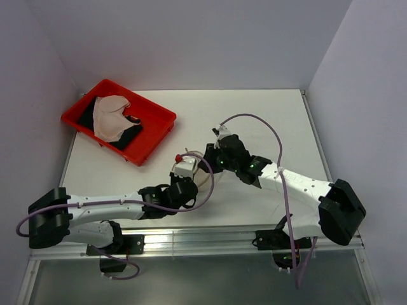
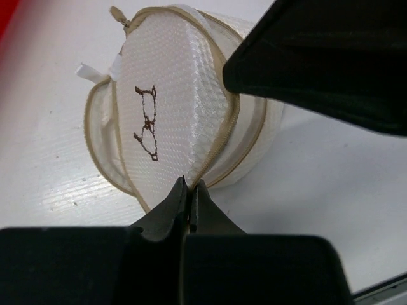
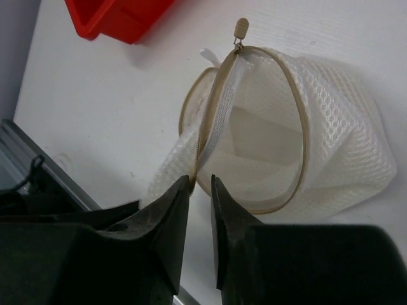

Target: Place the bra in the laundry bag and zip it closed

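The laundry bag (image 2: pixel 178 95) is a small drum of white mesh lying on its side on the white table, with a bra outline on its round lid. The lid is unzipped and stands ajar. In the right wrist view the bag's (image 3: pixel 331 146) mouth is open and the inside looks empty; the zipper pull (image 3: pixel 241 27) sits at the far end. My left gripper (image 2: pixel 189 185) is shut on the lid's zipper edge. My right gripper (image 3: pixel 201 179) is narrowly open, its left fingertip against that lid edge. The beige bra (image 1: pixel 111 117) lies in the red tray.
The red tray (image 1: pixel 152 149) stands at the table's far left, with a dark cloth under the bra. Both arms meet at the table's middle, hiding most of the bag from above. The right gripper's body (image 2: pixel 318 63) hangs over the bag. A metal rail runs along the near edge.
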